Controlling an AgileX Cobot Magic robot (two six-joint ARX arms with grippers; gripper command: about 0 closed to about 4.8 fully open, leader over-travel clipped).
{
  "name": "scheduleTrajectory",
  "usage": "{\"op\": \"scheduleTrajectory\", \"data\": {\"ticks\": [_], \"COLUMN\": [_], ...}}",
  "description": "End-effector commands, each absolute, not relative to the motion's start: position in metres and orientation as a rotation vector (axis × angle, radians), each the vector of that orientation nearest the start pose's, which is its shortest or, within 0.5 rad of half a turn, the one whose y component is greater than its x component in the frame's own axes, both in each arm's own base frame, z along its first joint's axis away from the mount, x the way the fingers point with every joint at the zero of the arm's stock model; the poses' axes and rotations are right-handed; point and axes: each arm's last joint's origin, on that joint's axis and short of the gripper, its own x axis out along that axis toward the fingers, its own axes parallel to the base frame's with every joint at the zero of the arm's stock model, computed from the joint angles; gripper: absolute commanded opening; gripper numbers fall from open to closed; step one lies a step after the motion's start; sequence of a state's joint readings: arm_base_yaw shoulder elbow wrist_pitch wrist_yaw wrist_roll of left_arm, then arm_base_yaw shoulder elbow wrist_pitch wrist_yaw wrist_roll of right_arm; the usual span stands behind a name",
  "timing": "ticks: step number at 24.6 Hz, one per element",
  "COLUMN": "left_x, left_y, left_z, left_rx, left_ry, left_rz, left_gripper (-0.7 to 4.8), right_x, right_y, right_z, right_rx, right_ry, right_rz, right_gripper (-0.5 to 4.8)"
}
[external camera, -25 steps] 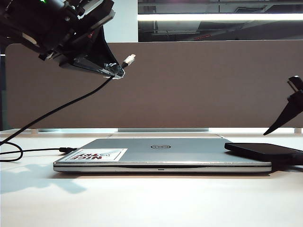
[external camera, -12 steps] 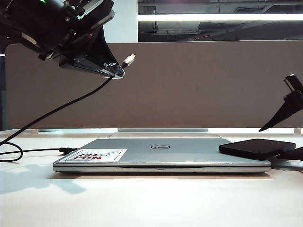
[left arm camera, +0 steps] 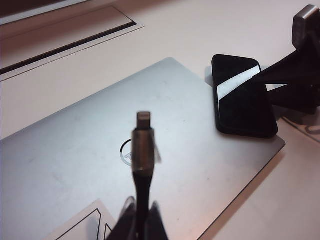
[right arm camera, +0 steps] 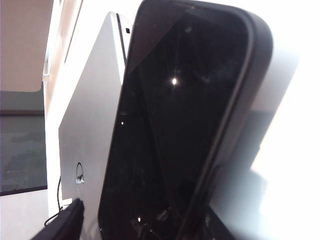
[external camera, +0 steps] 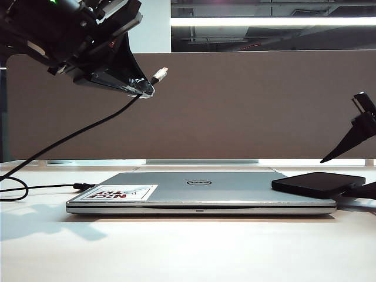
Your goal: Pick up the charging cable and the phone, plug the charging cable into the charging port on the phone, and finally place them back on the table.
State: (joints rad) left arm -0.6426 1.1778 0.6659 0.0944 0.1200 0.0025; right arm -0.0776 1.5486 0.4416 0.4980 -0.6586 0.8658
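At right of the exterior view, the right gripper straddles the phone on the laptop corner, jaws spread; upper left, the left gripper pinches the charging cable, plug aimed rightward toward the phone.

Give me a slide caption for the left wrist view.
Left hand holds the charging cable over the laptop; the right hand straddles the phone.

The left claw hangs raised and clamped, while the right claw sits low, spread wide.
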Motion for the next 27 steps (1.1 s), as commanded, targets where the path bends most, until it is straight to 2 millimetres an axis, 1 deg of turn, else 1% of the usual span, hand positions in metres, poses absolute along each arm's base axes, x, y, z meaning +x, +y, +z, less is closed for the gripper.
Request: {"op": "scheduleTrajectory", "data": {"ticks": [1,6,8,16,20,21,23,24,26,27], "left_x": [0.199,0.199,0.199,0.199,0.199,0.199,0.199,0.199,0.199,0.199], "left_y": [-0.153,-0.153,-0.153,-0.153,-0.153,-0.153,-0.153,-0.153,-0.153,-0.153], "left_z": [0.245,0.245,0.245,0.245,0.245,0.245,0.245,0.245,0.245,0.245], "left_rx": [0.101,0.101,0.102,0.101,0.101,0.101,0.101,0.101,0.102,0.102], "left_ry": [0.383,0.383,0.384,0.383,0.383,0.383,0.383,0.383,0.384,0.384], "left_rz": [-0.753,-0.753,-0.753,-0.753,-0.753,-0.753,-0.753,-0.753,-0.753,-0.753], "left_gripper": [-0.07,-0.06,-0.06,-0.07,-0.07,-0.06,-0.07,-0.07,-0.07,-0.07], "right_x": [0.245,0.245,0.245,0.246,0.246,0.246,0.246,0.245,0.246,0.246], "right_y": [0.0,0.0,-0.001,-0.001,-0.001,-0.001,0.001,0.004,0.008,0.011], "right_z": [0.109,0.109,0.108,0.102,0.096,0.094,0.092,0.091,0.091,0.091], "right_rx": [1.063,1.058,1.059,1.061,1.067,1.068,1.066,1.061,1.023,1.01], "right_ry": [0.889,0.889,0.895,0.911,0.935,0.94,0.953,0.962,0.959,0.958], "right_rz": [0.223,0.225,0.22,0.192,0.179,0.177,0.176,0.181,0.197,0.206], "right_gripper": [3.1,3.14,3.39,3.37,3.34,3.23,2.46,1.63,0.56,0.36]}}
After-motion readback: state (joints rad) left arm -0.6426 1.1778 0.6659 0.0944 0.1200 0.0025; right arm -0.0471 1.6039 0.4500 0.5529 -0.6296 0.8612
